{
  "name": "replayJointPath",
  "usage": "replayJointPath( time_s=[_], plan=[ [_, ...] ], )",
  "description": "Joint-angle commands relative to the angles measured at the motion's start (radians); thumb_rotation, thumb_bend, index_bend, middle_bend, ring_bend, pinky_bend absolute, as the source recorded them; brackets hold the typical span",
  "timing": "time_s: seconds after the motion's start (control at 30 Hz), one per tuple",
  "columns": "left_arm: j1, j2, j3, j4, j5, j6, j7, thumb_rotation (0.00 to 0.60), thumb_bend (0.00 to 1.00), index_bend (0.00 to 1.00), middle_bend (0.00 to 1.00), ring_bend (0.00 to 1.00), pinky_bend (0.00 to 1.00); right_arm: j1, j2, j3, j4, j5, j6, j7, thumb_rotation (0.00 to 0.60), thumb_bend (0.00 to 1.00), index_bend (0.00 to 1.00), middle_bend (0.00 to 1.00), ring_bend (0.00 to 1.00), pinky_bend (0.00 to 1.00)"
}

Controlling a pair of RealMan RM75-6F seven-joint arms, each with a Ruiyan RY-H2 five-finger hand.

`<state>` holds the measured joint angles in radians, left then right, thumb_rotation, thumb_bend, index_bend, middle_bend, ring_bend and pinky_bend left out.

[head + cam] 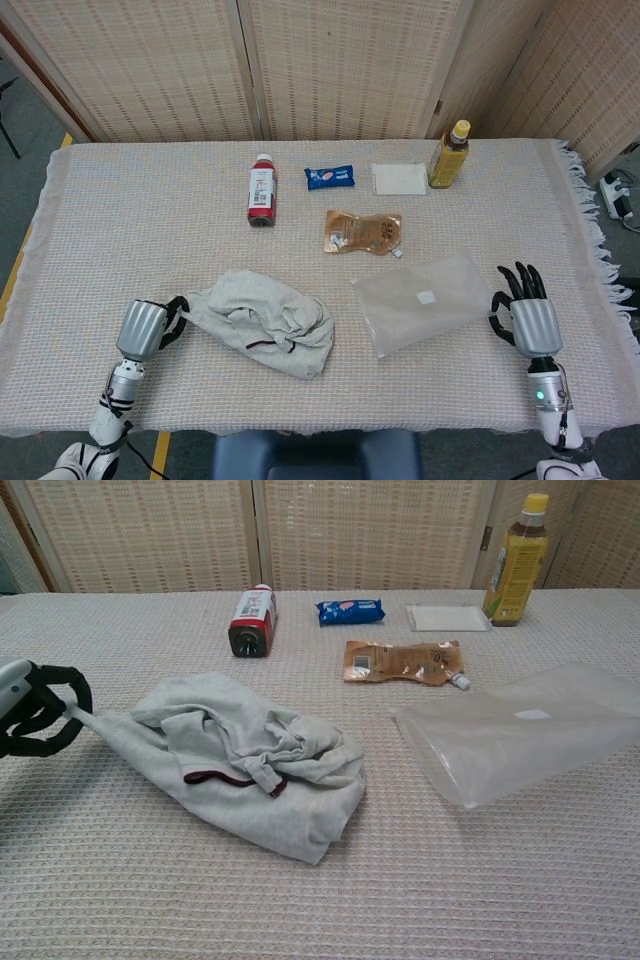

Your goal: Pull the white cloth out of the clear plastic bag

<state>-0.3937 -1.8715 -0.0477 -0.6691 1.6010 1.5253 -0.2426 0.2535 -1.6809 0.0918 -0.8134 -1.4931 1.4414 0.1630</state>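
The white cloth lies crumpled on the table at the front left, fully outside the bag; the chest view shows the cloth with a dark red trim in its folds. My left hand grips the cloth's left corner, and this hand appears at the left edge of the chest view. The clear plastic bag lies empty to the right, apart from the cloth. My right hand pinches the bag's right edge, its other fingers spread. In the chest view the bag runs off the right side and the right hand is out of frame.
Behind the bag lies a brown pouch. Further back are a red bottle on its side, a blue snack packet, a white flat box and a yellow-green bottle. The table's front edge is close to both hands.
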Motion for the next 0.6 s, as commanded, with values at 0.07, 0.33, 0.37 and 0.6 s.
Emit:
replayJointPath(
  time_s=[0.07,0.33,0.37,0.6],
  plan=[
    [-0.007,0.136,0.053,-0.263,0.033,-0.058,0.043,0.6,0.15,0.0,0.58,0.69,0.9,-0.027,0.101,-0.024,-0.143,-0.004,-0.01,-0.014,0.6,0.08,0.0,0.0,0.0,0.0],
    [0.005,0.494,0.114,-0.785,-0.042,-0.225,0.321,0.6,0.12,0.0,0.14,0.17,0.28,-0.118,0.348,-0.043,-0.492,-0.034,0.126,-0.195,0.6,0.03,0.0,0.0,0.0,0.0],
    [0.017,0.548,0.121,-0.849,-0.068,-0.234,0.371,0.6,0.12,0.0,0.13,0.15,0.26,-0.132,0.399,-0.056,-0.558,-0.038,0.13,-0.23,0.6,0.03,0.0,0.0,0.0,0.0],
    [0.187,0.676,0.155,-0.952,-0.139,-0.059,0.426,0.6,0.13,0.04,0.12,0.11,0.22,-0.21,0.604,-0.082,-0.848,-0.006,0.173,-0.417,0.6,0.02,0.0,0.0,0.0,0.0]
  ],
)
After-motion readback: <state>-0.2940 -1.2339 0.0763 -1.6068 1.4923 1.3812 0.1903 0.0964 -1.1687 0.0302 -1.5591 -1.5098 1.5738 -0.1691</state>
